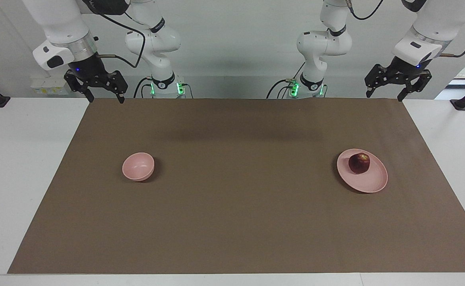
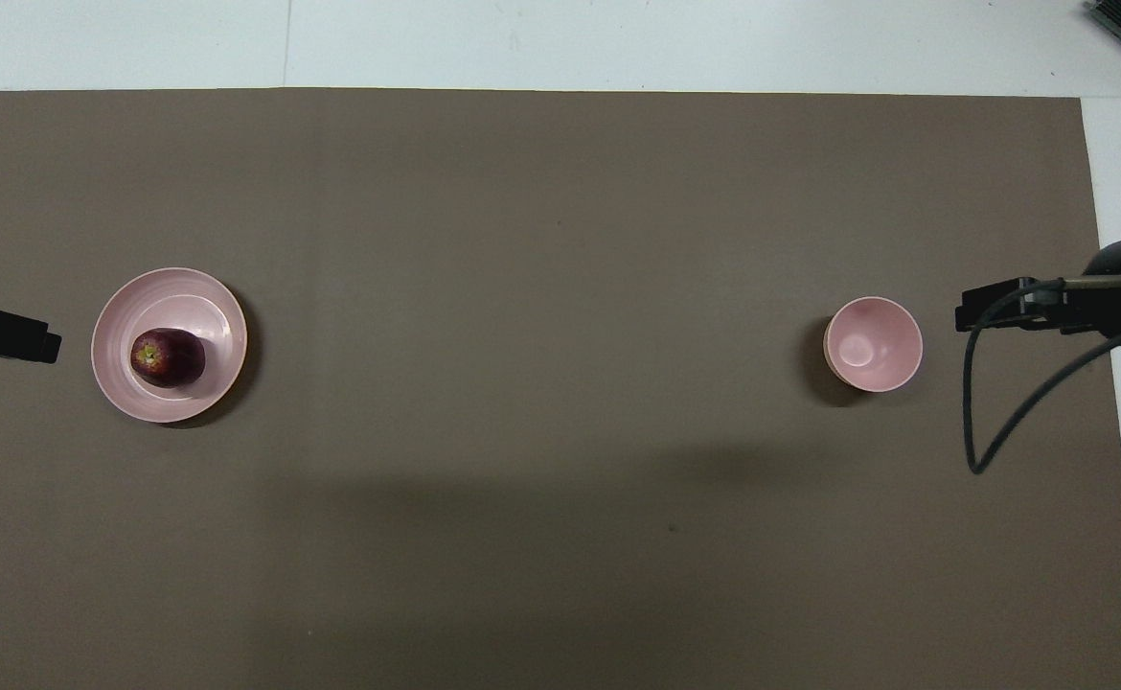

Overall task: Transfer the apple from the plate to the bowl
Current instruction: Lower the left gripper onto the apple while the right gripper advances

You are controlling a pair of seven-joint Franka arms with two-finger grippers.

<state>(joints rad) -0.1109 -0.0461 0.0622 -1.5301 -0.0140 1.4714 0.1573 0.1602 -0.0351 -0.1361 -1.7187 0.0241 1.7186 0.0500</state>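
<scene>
The dark red apple (image 1: 359, 163) lies on the pale pink plate (image 1: 371, 183) toward the left arm's end of the table; both also show in the overhead view, the apple (image 2: 168, 356) on the plate (image 2: 192, 292). The small pink bowl (image 1: 138, 169) stands empty toward the right arm's end, and shows in the overhead view (image 2: 891, 359). My left gripper (image 1: 385, 96) hangs open and empty high above the plate's end of the mat. My right gripper (image 1: 105, 98) hangs open and empty high above the bowl's end of the mat.
A brown mat (image 1: 232, 222) covers most of the white table (image 1: 18, 178). A black cable (image 2: 992, 422) loops from the right arm near the bowl in the overhead view.
</scene>
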